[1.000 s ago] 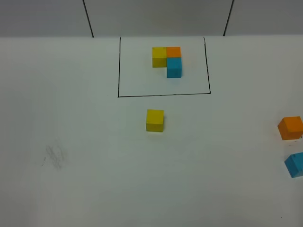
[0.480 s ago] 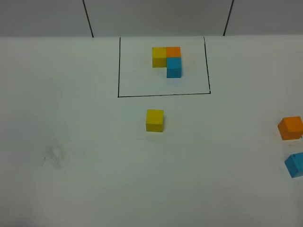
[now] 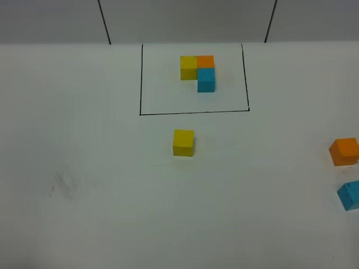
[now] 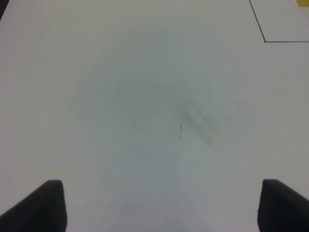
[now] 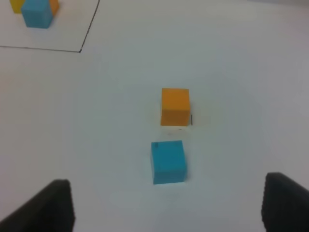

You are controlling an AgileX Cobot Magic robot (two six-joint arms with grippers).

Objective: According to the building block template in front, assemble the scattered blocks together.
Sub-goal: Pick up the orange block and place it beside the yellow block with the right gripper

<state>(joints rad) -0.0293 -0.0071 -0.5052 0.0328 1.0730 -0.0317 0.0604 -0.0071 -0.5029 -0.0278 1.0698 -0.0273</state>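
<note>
Exterior high view, read from left to right, with both wrist views added. Neither arm shows from above. The left gripper (image 4: 159,207) appears only in its own wrist view: its two dark fingertips stand wide apart with nothing between them, over bare white table (image 3: 84,140) and a faint grey smudge (image 3: 64,185). No loose cube lies ahead of it. Near mid-table sits the yellow block (image 3: 183,142), alone, just in front of the near line of the black outline (image 3: 193,112). Inside that frame is the building block template (image 3: 197,72): yellow and orange side by side, with light blue set against the orange on the near side, forming an L. Well apart to the right, close to the picture's edge, rest the orange block (image 3: 344,151) and, nearer the viewer, the light blue block (image 3: 349,194), close together but not touching. The right gripper (image 5: 164,205) is likewise spread and empty. Both cubes lie straight ahead of it between the finger lines, light blue nearer and orange just beyond. By this reading the right arm is the nearer one for either cube. Being cubes, they offer no long axis to align with.
</note>
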